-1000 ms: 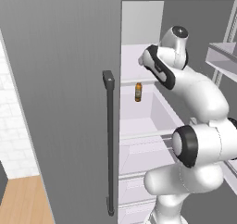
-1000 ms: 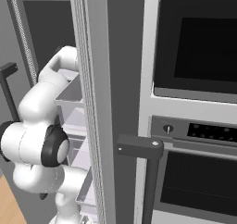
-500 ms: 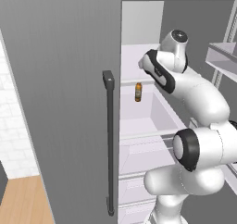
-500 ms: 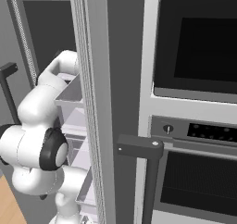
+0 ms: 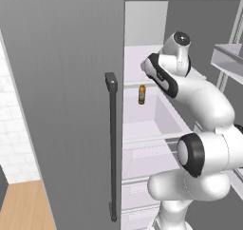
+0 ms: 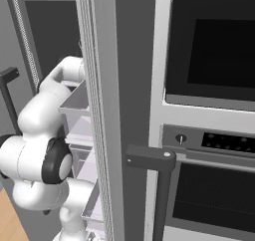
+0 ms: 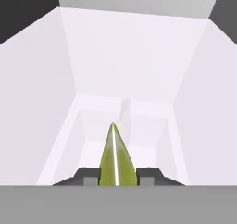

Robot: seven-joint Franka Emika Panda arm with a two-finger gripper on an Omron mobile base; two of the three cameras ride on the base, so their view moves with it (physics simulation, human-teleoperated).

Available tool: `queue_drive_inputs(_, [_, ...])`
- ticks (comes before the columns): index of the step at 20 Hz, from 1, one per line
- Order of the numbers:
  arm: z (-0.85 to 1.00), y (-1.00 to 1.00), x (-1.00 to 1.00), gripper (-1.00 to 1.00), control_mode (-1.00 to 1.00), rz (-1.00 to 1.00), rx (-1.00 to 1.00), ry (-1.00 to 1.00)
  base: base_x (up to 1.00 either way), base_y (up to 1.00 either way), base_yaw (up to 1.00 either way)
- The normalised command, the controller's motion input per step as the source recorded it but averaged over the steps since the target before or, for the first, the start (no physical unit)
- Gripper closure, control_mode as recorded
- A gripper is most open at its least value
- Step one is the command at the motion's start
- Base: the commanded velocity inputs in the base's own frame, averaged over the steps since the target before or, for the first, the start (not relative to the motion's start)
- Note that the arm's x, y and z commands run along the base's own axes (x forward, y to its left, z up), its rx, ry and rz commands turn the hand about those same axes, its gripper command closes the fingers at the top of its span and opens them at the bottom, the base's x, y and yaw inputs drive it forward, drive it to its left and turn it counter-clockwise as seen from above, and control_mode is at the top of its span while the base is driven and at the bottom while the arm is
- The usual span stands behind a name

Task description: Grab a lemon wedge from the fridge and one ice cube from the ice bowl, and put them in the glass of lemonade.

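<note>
White, smooth-walled fridge [image 5: 147, 43] interior fills the middle of the left base view, framed at the left by its flat grey door [image 5: 66, 96], which carries a long dark vertical bar handle [image 5: 112, 148] with a square top end. Right of that handle, a small brown bottle [image 5: 141, 94] stands upright on a pale shelf, just beside the glossy white arm reaching in from the right.

From the right base view, the other grey fridge door [image 6: 102, 115] stands edge-on, its ribbed seal facing the camera; further right rises a black oven column [image 6: 209, 110] beyond the door's matte dark bar handle [image 6: 149, 158].

Through the hand view, the gripper [image 7: 117, 177] is clamped on the lemon wedge [image 7: 116, 160], a glossy yellow-green sliver tapering to a sharp point between the two dark fingertips [image 7: 88, 176], held up inside the fridge's boxy white compartment.
</note>
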Motion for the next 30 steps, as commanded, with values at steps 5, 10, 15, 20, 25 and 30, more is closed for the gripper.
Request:
queue_drive_inputs(5, [-0.05, 0.0, -0.34, 1.0, -1.0, 0.0, 0.0, -0.08, 0.0, 0.0, 0.0])
queue_drive_inputs(10, [0.3, 0.0, -1.0, 1.0, -1.0, 0.0, 0.06, -0.57, 0.0, 0.0, 0.0])
queue_drive_inputs(15, [0.59, 0.0, -1.0, 1.0, -1.0, 0.0, 0.09, -0.18, 0.0, 0.0, 0.0])
queue_drive_inputs(20, [0.04, 0.31, -1.0, 1.0, -1.0, 0.01, 0.0, 0.19, 0.0, 0.0, 0.0])
queue_drive_inputs(25, [-0.15, 0.33, -1.0, 1.0, -1.0, 0.01, -0.01, 0.32, 0.0, 0.0, 0.0])
queue_drive_inputs(30, [-0.66, 0.21, -0.91, 1.0, -1.0, 0.01, -0.09, 0.5, 0.0, 0.0, 0.0])
